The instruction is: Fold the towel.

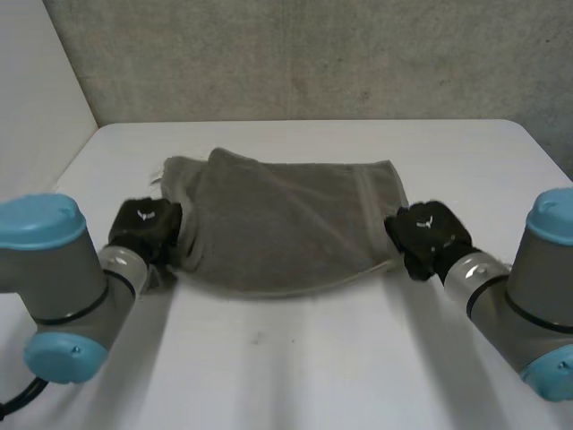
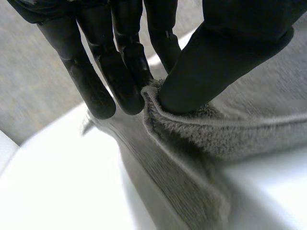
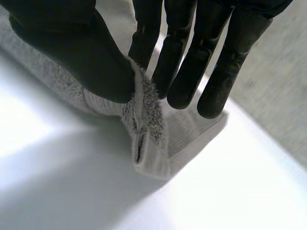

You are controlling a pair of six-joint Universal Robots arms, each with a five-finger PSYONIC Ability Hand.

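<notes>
The grey towel [image 1: 286, 224] lies on the white table [image 1: 295, 367] in the middle of the head view, a little above centre. It is a wide, rumpled shape with a curved near edge. A loose flap is heaped up toward its upper left.

The left hand [image 1: 143, 228] is at the towel's left end, at centre left of the frame. In its wrist view the thumb [image 2: 225, 57] presses the hem against the fingers [image 2: 124, 76], so it is clamped on the edge of the cloth. The right hand [image 1: 428, 235] is at the near right corner, at centre right. There the thumb [image 3: 72, 52] and fingers [image 3: 172, 62] pinch the corner, where two layers of cloth show one over the other.

The doubled corner suggests one fold is already in, though untidily. The shape is uneven and the upper left is bunched. Smoothing and at least one more fold probably remain.
</notes>
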